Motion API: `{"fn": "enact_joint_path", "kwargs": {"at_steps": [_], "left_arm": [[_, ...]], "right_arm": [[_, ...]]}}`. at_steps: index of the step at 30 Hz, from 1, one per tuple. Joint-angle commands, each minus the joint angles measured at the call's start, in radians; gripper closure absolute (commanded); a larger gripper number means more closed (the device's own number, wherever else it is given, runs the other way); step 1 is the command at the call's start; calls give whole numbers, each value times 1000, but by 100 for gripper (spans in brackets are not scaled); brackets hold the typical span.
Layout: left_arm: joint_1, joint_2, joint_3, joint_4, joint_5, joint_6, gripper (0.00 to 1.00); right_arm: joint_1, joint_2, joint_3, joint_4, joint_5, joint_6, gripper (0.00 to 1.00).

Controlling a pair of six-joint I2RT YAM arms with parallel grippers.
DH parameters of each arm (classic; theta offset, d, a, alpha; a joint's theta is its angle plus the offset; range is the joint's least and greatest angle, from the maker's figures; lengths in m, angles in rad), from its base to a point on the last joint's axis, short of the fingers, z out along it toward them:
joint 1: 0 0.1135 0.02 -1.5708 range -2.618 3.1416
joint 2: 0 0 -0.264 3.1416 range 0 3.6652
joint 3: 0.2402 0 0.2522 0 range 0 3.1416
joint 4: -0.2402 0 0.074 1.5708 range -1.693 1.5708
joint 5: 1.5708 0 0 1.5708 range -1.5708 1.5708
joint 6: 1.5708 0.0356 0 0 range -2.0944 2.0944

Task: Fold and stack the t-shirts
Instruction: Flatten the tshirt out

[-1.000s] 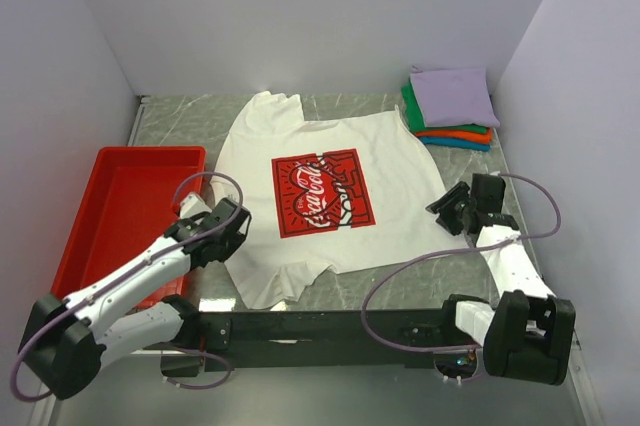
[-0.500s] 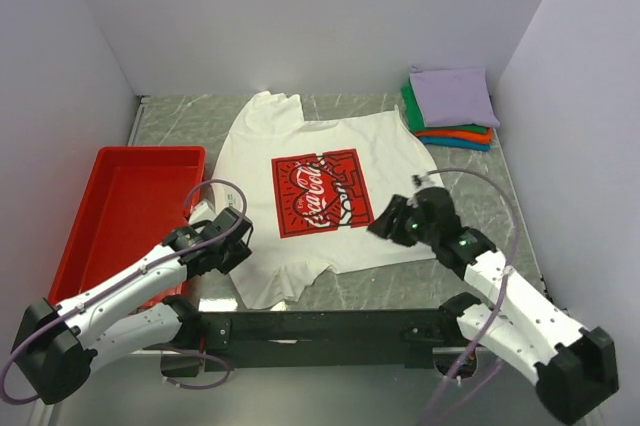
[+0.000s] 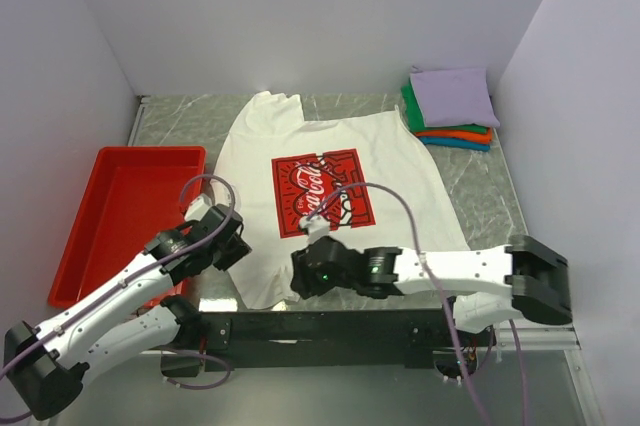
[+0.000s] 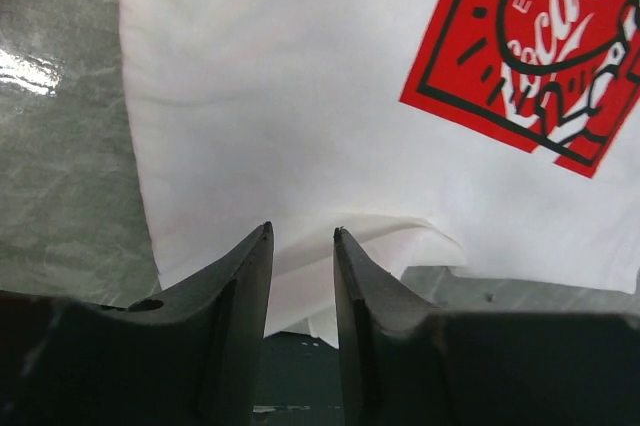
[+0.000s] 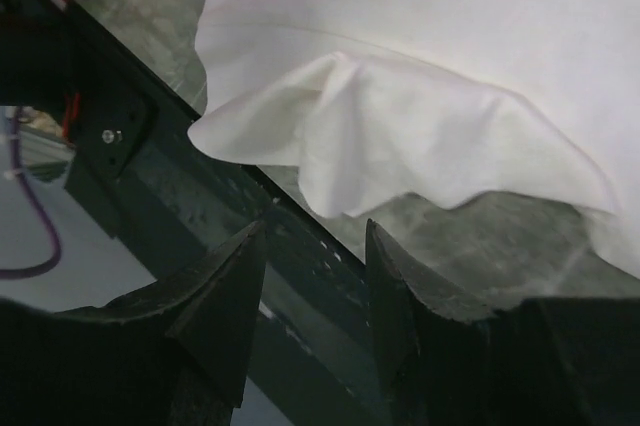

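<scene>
Top external view: the white t-shirt (image 3: 400,176) is laid flat, print upward, on the tabletop (image 3: 480,196), and the folded coloured t-shirts (image 3: 452,106) are stacked at the far right corner. The left claw (image 3: 235,244) and the right claw (image 3: 297,275) are both seen released, gripping nothing, positioned by the white shirt's rumpled near sleeve.

The grey-green desk (image 3: 470,201) had a big white t-shirt (image 3: 400,181) lying flat in the middle, its near sleeve bunched up by the front edge. A red tray (image 3: 120,211) sat on the left side. A pile of folded t-shirts (image 3: 452,106) sat in the far right corner, lavender on top.
</scene>
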State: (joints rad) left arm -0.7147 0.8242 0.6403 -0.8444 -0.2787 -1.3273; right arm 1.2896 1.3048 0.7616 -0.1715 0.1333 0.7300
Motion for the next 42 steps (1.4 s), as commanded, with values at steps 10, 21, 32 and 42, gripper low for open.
{"fn": "enact_joint_path", "kwargs": {"at_steps": [10,21,32,42], "left_arm": [[-2,-50,76,-61,-11,30,64],[-2,-8,70,-21,1,51,64],[-2,18,94,-31,3,80,64],[-2,61,133,-38,88,209,64]], "right_arm": [[163,301,151,17,281,-26,54],[171,379,163,-3,307,-35,59],[172,369,147,-74,308,0,91],[171,105,110,-330,308,12,100]]}}
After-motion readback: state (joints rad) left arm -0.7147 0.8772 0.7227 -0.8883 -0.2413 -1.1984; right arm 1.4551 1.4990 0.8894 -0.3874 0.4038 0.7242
